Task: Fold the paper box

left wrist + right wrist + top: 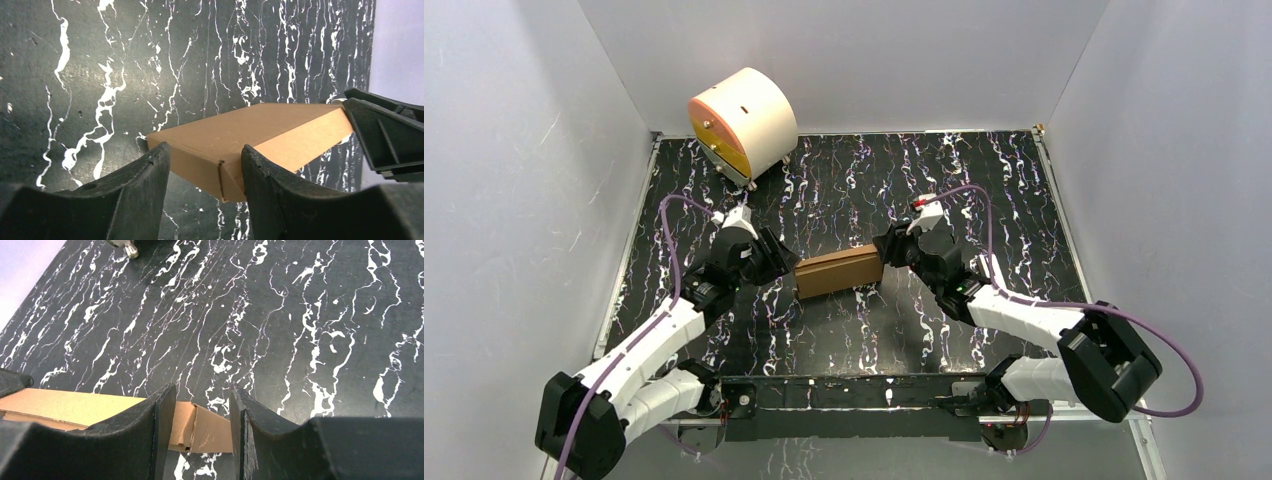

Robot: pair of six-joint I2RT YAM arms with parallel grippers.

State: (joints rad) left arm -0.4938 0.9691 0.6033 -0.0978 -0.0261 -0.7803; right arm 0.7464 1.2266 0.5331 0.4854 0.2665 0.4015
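Left claw and right claw, half-open, straddle the paper box ends — grip unclear.

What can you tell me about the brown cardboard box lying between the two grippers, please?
The plain brown cardboard paper box is already folded into a shallow closed rectangular shape with creased edges. It is mid-table over the black marbled surface, slightly angled. The left gripper and right gripper straddle its two ends; whether they pinch it is unclear.

Top view down from behind, wrist views close, sharing the paper box
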